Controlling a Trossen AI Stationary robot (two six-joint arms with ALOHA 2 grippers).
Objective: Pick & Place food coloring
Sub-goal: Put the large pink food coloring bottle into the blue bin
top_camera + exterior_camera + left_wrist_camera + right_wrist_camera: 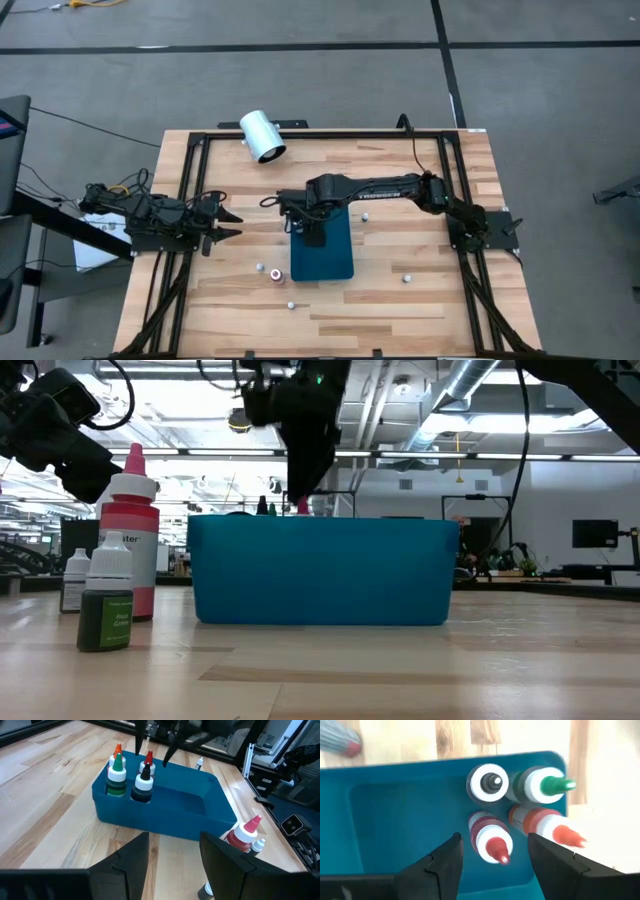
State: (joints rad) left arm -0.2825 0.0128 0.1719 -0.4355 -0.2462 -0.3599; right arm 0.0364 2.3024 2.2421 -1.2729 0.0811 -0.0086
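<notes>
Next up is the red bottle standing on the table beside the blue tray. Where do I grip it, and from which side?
Grip the red bottle at its white collar under the nozzle, coming straight down. It stands upright, the nozzle tapers too thin to pinch, and a small bottle stands close beside it, crowding a sideways approach. The open left gripper is free.

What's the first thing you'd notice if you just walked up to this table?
The blue tray in the middle of the table, with four little food coloring bottles standing together at one end. The right gripper hangs open right over them. A big red-topped bottle stands on the wood beside the tray.
</notes>
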